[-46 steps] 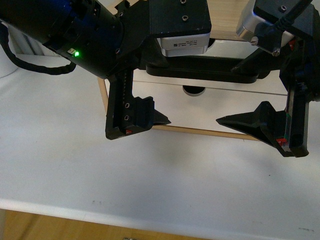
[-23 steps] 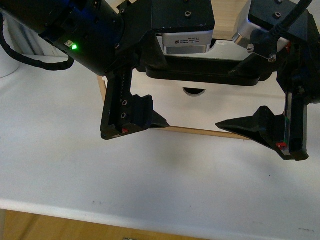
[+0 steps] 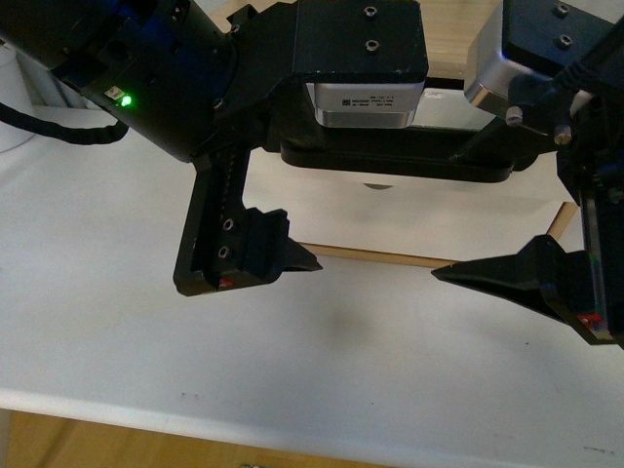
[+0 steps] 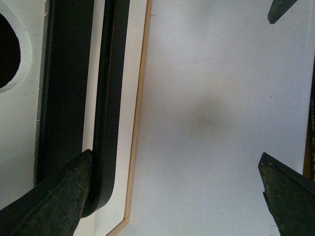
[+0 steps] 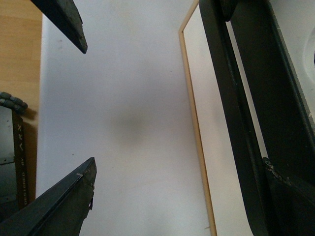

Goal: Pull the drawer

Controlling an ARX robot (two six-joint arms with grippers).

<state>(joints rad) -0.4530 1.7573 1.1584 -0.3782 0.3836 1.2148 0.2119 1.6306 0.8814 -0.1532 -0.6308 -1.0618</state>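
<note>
The drawer [image 3: 419,219] faces me in the front view, with a white front, a light wood lower edge and a long black bar handle [image 3: 390,161]. Both arms crowd in front of it. My left gripper [image 4: 176,162] is open wide. One of its fingers [image 4: 59,196] rests against the handle [image 4: 110,98], and the other finger [image 3: 244,253] hangs over the table. My right gripper [image 5: 179,162] is open too, with one finger [image 5: 290,196] at the handle [image 5: 231,98] and the other finger [image 3: 546,283] out over the table. Most of the half-round notch [image 4: 7,54] is hidden.
The white table [image 3: 292,341] spreads below the grippers, and its front edge [image 3: 292,414] is near the bottom with wood floor under it. A white object [image 3: 8,97] stands at the far left. A wooden top [image 3: 458,29] shows above the drawer.
Both grippers and the black handle have shifted lower and nearer in the front view. The two outer fingers have drawn further apart. The drawer's right corner now shows.
</note>
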